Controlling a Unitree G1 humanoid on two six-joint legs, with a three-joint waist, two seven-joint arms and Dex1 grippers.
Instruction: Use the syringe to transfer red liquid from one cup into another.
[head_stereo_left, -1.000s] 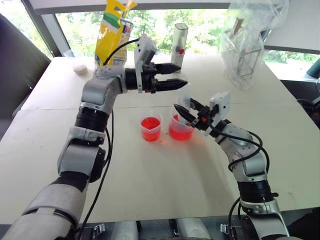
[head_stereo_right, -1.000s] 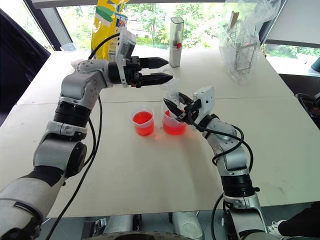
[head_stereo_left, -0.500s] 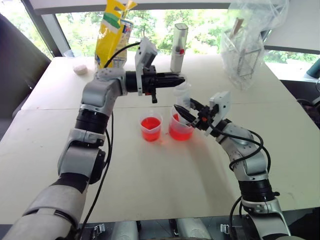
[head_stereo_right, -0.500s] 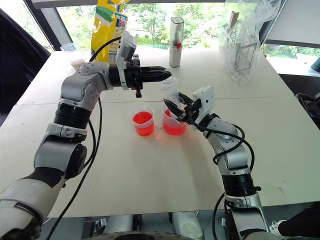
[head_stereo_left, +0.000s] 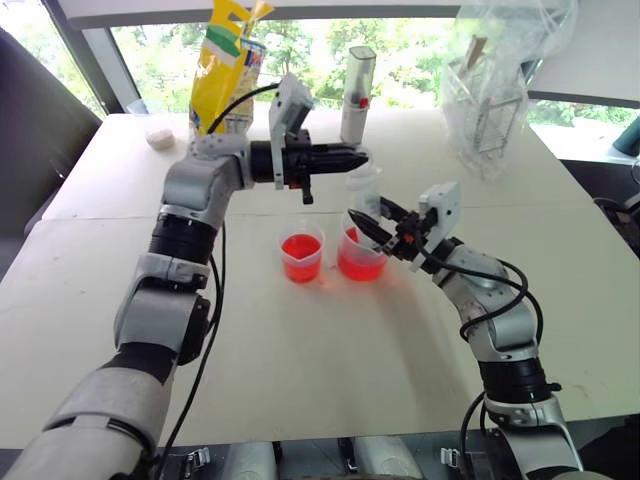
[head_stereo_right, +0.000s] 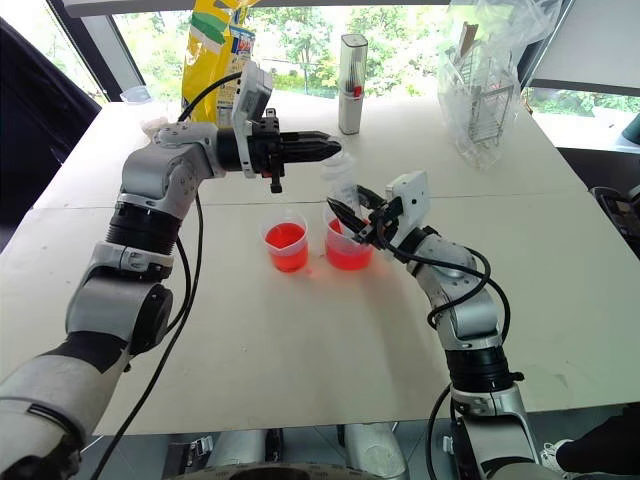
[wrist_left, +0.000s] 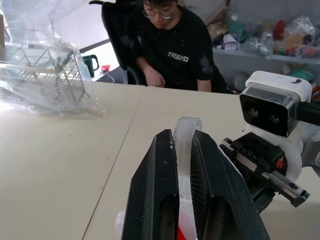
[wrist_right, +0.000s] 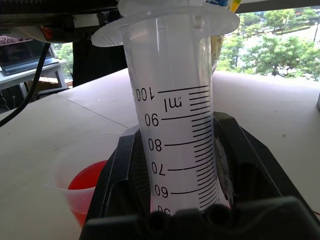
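Observation:
The syringe (head_stereo_left: 366, 196) stands upright with its tip down in the larger spouted cup (head_stereo_left: 360, 258), which holds red liquid (head_stereo_left: 357, 266). My right gripper (head_stereo_left: 366, 224) is shut on the syringe's clear graduated barrel (wrist_right: 175, 120), just above the cup's rim. My left gripper (head_stereo_left: 354, 158) reaches in level from the left and is shut on the plunger's top (wrist_left: 184, 142). The smaller cup (head_stereo_left: 301, 256) stands just left of the larger one, apart from both grippers, with red liquid (head_stereo_left: 300, 250) in it too.
At the table's far edge stand a yellow bag (head_stereo_left: 226, 70), a tall clear container (head_stereo_left: 358, 82) and a wire rack in a plastic bag (head_stereo_left: 488, 95). A small white object (head_stereo_left: 160, 138) lies far left. A person (wrist_left: 175, 47) sits beyond the table.
My left gripper, open around the plunger top a second ago, has shut on it. The right gripper and both cups have stayed put.

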